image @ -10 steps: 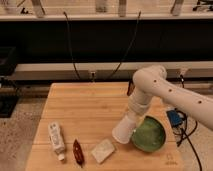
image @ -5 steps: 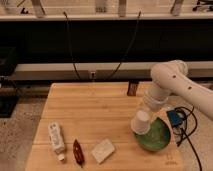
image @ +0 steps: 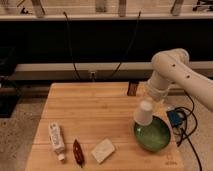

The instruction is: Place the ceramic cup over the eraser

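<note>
While the gripper (image: 148, 102) holds the ceramic cup (image: 143, 115) clamped, tilted over the green bowl (image: 162, 142) rim:
eraser (image: 132, 88) sits at the wooden table (image: 90, 112) back edge; an off-centre lowering could knock it off.

White hand (image: 149, 101), cup (image: 143, 114) over green bowl (image: 159, 139)

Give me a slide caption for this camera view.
The gripper holds the ceramic cup at the green bowl's rim, with the eraser apart at the table's far edge.

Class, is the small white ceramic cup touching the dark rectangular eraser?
Apart. Camera view: bare table separates the cup, at the pincer by the green bowl, from the eraser.
</note>
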